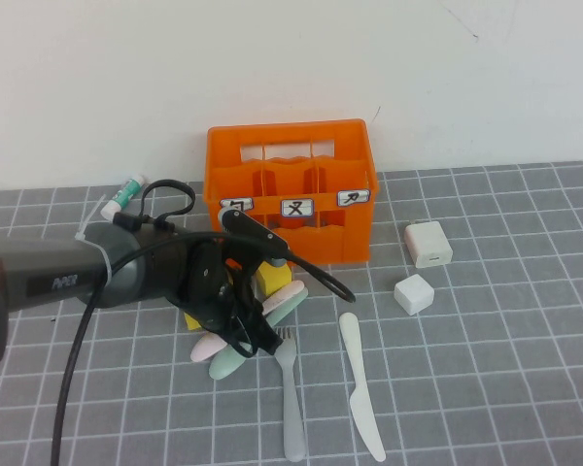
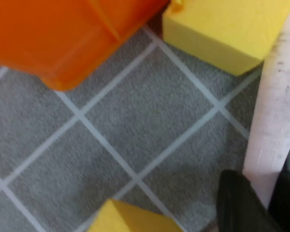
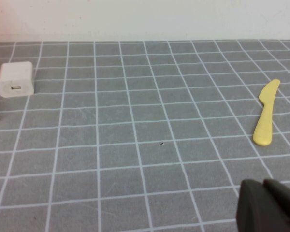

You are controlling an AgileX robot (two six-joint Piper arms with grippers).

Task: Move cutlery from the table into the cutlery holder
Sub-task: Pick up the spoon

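While L claw (image 1: pixel 245 335) sits over pink spoon (image 1: pixel 206 347) | grip unclear | R claw (image 3: pixel 268 205) unclear

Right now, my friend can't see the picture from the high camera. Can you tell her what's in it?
The robot's left claw is down on the grey table over a pink spoon and a green spoon, just in front of an orange cutlery holder. A grey fork and a white knife lie beside them; the right claw isn't visible here.
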